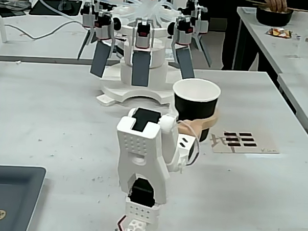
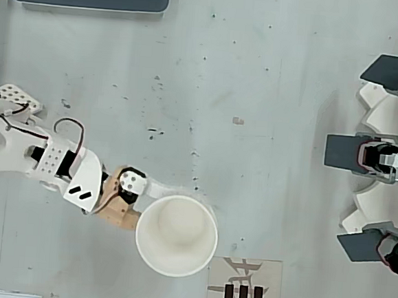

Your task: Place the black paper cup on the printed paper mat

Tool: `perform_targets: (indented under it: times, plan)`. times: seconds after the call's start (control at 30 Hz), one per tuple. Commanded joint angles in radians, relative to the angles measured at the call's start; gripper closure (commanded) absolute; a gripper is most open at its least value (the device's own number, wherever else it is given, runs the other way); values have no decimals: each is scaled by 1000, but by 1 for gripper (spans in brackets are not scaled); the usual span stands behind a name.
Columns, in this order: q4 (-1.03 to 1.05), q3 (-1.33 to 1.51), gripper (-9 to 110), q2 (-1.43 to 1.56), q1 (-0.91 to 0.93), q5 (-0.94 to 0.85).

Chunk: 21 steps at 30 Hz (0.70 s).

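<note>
On the grey table (image 2: 274,72), the gripper (image 1: 202,124) clasps the upright black paper cup (image 1: 196,104). The cup sits just beside the printed paper mat (image 2: 243,288), apparently lifted off the surface.

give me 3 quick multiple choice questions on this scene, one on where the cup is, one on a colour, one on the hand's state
1. In the overhead view, where is the black paper cup relative to the printed paper mat?
A. Centred on it
B. Just left of it, rim reaching its corner
C. Inside the dark tray

2. What colour is the cup's inside?
A. White
B. Red
C. Black

3. What is the hand doing?
A. Open, away from the cup
B. Shut on nothing
C. Shut on the cup

Answers:
1 B, since the bars and most of the mat show bare beside the cup.
2 A, since the overhead view looks straight into a white interior.
3 C, since in the fixed view the fingers wrap the cup's black wall, and it appears to hang clear of the table.
</note>
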Motion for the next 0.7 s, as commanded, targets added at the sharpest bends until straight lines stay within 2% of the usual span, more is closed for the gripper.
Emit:
perform_targets:
  times: [0.0,0.67]
  plan:
    - [-3,-89,91,-32,38,8]
    - [98,-591,91,-430,152,21]
